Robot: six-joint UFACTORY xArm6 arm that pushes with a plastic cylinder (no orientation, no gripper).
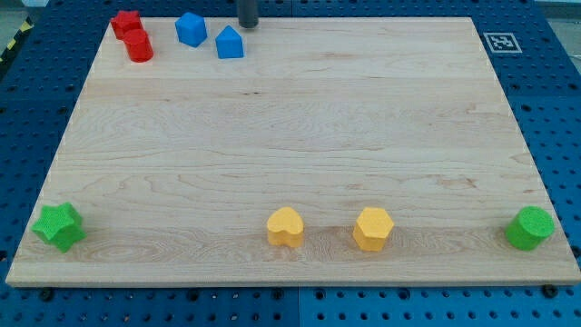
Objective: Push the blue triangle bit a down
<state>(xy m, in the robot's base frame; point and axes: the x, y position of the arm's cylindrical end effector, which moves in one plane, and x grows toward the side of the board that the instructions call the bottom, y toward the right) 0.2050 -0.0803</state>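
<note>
So the blue triangle (230,43) is sitting near the top edge of the wooden board (290,154), upper left of centre in the frame, with another blue block (191,28) just beside it on the view's left. My tip (248,24) is hovering just above and to the right of the triangle, not touching it as far as I can tell. It's only a bare rod, so it's gripping nothing. The block is looking light, rigid and happy to slide or spin, so I'm guessing the contact should go on the middle of its top edge.
</note>
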